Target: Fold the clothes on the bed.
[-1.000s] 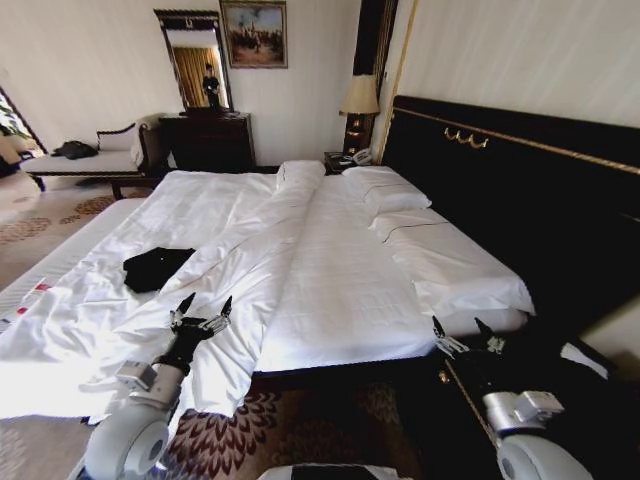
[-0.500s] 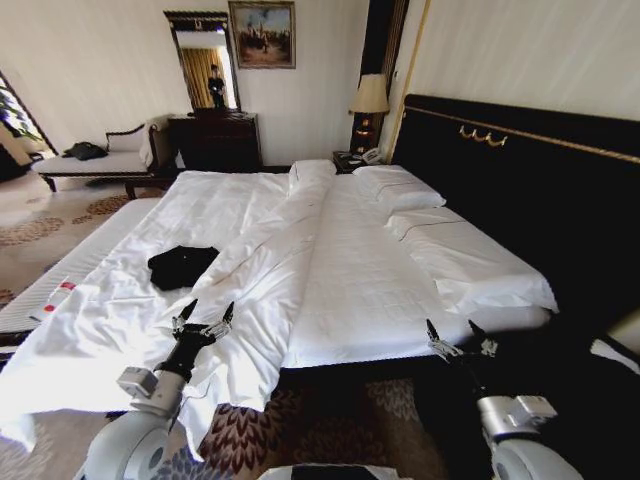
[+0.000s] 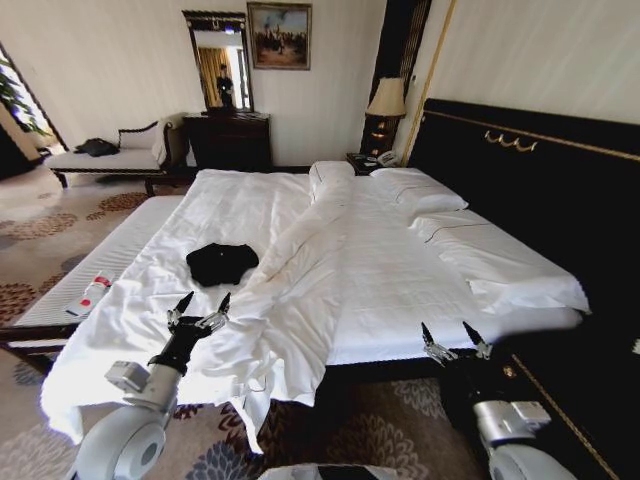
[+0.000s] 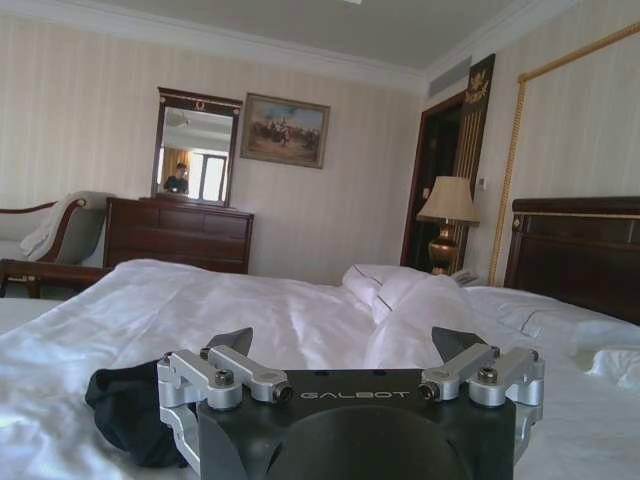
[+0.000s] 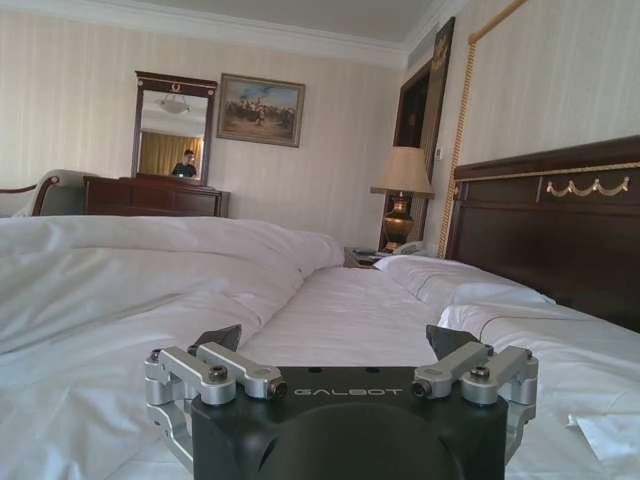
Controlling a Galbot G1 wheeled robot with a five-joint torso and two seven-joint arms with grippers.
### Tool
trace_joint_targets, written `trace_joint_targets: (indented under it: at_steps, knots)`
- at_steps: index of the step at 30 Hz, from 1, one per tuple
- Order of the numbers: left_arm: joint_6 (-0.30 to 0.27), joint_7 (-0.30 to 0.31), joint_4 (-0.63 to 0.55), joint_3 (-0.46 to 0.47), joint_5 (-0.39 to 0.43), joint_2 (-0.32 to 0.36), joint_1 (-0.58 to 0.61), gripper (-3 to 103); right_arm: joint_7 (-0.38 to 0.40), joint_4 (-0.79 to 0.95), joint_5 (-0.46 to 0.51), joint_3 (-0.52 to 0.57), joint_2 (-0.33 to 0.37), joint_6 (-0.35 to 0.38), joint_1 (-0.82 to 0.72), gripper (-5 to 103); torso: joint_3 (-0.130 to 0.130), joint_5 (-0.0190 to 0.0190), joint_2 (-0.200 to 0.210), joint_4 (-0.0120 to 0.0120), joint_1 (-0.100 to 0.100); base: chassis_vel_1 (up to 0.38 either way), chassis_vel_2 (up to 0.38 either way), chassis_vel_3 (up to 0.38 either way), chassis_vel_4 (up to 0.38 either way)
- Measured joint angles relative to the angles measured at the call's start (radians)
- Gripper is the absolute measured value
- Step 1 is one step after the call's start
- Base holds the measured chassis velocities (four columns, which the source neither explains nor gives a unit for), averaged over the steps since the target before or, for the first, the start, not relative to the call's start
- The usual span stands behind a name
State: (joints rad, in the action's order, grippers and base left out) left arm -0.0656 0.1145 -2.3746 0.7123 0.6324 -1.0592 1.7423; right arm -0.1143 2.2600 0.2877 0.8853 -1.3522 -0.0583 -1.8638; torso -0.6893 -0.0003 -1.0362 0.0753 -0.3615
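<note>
Shirt (image 3: 222, 263) sits bunched on the bed's (image 3: 400, 290) left half, long axis roughly across your view. Left gripper (image 3: 199, 312) is spread apart over the duvet (image 3: 290, 300), short of it. Right gripper (image 3: 455, 343) also spread, at the bed edge.

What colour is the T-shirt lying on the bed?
Black; the T-shirt lies bunched on the white duvet, clearest in the head view.
</note>
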Motion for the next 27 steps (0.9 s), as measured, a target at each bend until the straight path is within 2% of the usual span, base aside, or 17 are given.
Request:
trace_joint_targets:
  at_steps: [8,27]
  knots:
    - [0.005,-0.002,0.003,0.003,-0.003,-0.003,0.001,100,-0.007,-0.002,-0.015,-0.001,-0.006,-0.008,-0.003,100,0.000,0.0000,0.000,0.0005,0.000,-0.014,0.063,0.010,-0.070]
    - [0.011,-0.003,0.008,0.000,-0.017,-0.006,0.003,100,0.007,-0.006,-0.028,-0.003,-0.006,-0.004,-0.001,100,0.000,-0.0004,0.000,0.0003,0.000,0.000,0.157,-0.003,-0.146]
